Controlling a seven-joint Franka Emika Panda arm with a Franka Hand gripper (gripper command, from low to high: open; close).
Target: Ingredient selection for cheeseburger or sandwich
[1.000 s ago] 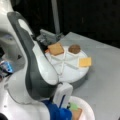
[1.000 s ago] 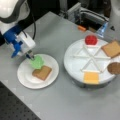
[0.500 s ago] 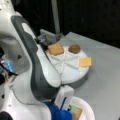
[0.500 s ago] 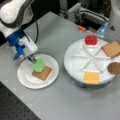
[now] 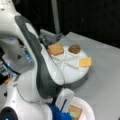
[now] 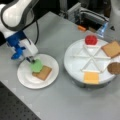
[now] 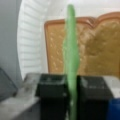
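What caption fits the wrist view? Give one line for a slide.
Gripper shut on the green lettuce piece, held edge-on above the bread slice on the white plate.

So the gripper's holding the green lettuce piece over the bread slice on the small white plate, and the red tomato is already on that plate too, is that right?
Not quite. The tomato sits on the rim of the divided tray, not on the plate, as a front view shows. The rest holds: the gripper is shut on the lettuce piece over the bread slice; the wrist view shows the lettuce pinched edge-on.
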